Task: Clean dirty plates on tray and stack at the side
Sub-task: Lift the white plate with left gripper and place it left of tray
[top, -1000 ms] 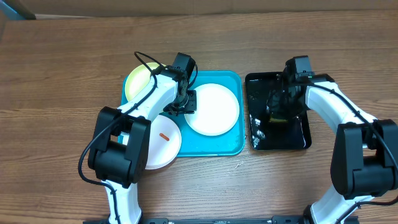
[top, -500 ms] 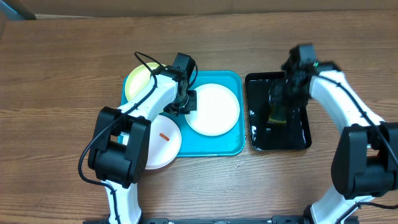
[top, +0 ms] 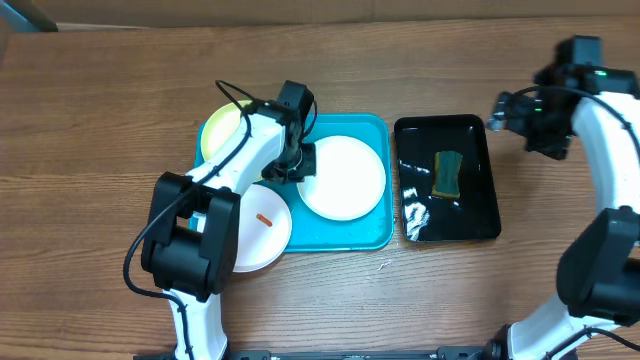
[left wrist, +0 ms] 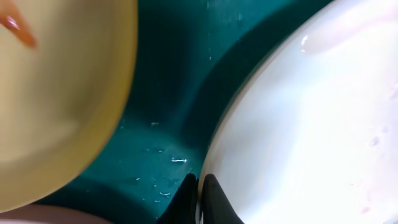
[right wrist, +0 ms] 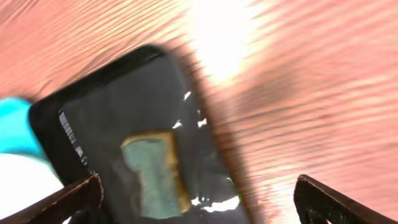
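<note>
The turquoise tray [top: 372, 238] holds a clean-looking white plate [top: 345, 175] in its right half and a pale yellow-green plate [top: 222, 135] at its back left. A second white plate [top: 262, 230] with an orange smear lies over the tray's front left corner. My left gripper [top: 300, 165] is shut on the left rim of the right-hand white plate [left wrist: 311, 124], as the left wrist view [left wrist: 200, 183] shows, with the yellow-green plate [left wrist: 56, 93] beside it. My right gripper [top: 507, 115] is open and empty, above the table right of the black tray [right wrist: 199, 193].
A glossy black tray [top: 480, 225] stands right of the turquoise tray, wet, with a green and yellow sponge [top: 449, 173] lying in it. They also show in the right wrist view, the black tray [right wrist: 112, 106] and the sponge [right wrist: 152, 174]. Wooden table all round.
My right gripper has come off the sponge and swung up and to the right, past the black tray's edge. The sponge stays in the black tray. The left arm has not moved.
</note>
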You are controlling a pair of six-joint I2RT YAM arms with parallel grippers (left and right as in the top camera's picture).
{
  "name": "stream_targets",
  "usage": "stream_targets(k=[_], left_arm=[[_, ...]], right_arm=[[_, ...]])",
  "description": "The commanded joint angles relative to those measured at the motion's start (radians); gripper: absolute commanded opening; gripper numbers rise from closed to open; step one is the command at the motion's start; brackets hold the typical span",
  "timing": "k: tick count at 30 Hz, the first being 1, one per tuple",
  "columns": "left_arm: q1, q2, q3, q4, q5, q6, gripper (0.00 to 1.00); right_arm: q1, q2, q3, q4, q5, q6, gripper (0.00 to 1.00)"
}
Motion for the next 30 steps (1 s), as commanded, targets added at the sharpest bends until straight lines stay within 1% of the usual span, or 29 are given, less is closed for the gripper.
stream_targets(k=[1, 8, 11, 17, 21, 23, 25, 30], left_arm=[[0.02, 0.011, 0.101, -0.029, -0.007, 0.02, 0.04], [0.044, 0.011, 0.253, -0.104, -0.007, 0.024, 0.04], [0.045, 0.011, 0.3, -0.109, -0.012, 0.048, 0.04], [0.038, 0.011, 0.383, -0.12, -0.067, 0.049, 0.04], [0.01, 0.011, 0.411, -0.091, -0.091, 0.049, 0.04], [-0.014, 0.011, 0.416, -0.066, -0.135, 0.049, 0.04], [-0.056, 0.011, 0.416, -0.024, -0.219, 0.049, 0.04], [-0.139, 0.011, 0.415, 0.037, -0.293, 0.049, 0.04]], right_arm=[[-0.05, -0.027, 0.023, 0.005, -0.002, 0.007, 1.0], [-0.096, -0.027, 0.023, 0.023, 0.001, 0.007, 1.0], [-0.096, -0.027, 0.023, 0.031, 0.001, 0.007, 1.0], [-0.096, -0.027, 0.023, 0.035, 0.001, 0.007, 1.0], [-0.096, -0.027, 0.023, 0.035, 0.001, 0.007, 1.0], [-0.096, -0.027, 0.023, 0.035, 0.001, 0.007, 1.0], [-0.096, -0.027, 0.023, 0.035, 0.001, 0.007, 1.0], [-0.096, -0.027, 0.023, 0.035, 0.001, 0.007, 1.0]])
